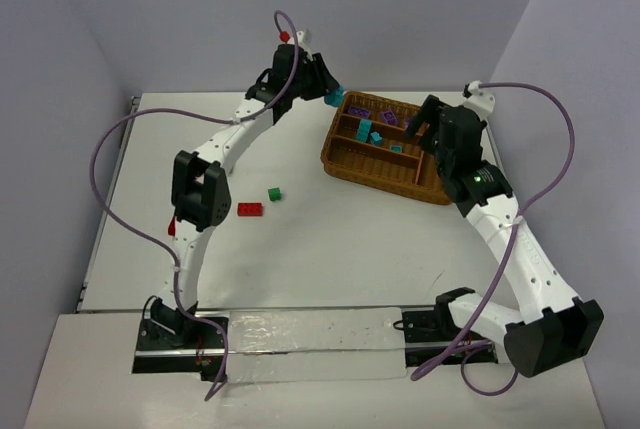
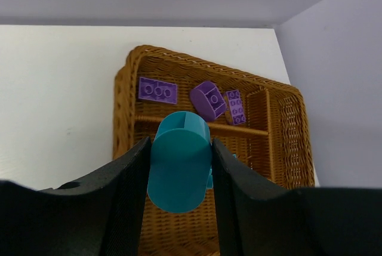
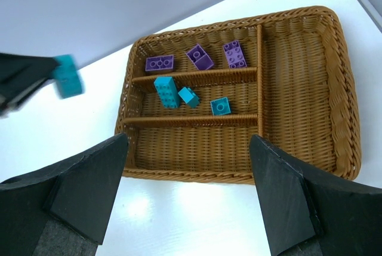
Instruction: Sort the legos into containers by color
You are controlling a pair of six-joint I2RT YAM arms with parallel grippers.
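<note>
"Teal and purple look started. How far along are you?"

"Partway. Three purple bricks lie in the far slot of the tray, and three teal bricks lie in the middle slot. The near slot and the wide section hold nothing. Out on the counter, a red brick and a green brick wait near each other. Something else red shows just beside my left arm, half hidden. So I judge red and green not yet begun."

"And the piece you're carrying?"

"A rounded teal brick, clamped between the fingers of my left gripper. It is up in the air at the tray's far left corner. From overhead it seems just outside the rim, not yet above the teal slot, which lies a little nearer to me."

"Your other side?"

"My right gripper hovers over the tray with its fingers spread wide, holding nothing."
</note>
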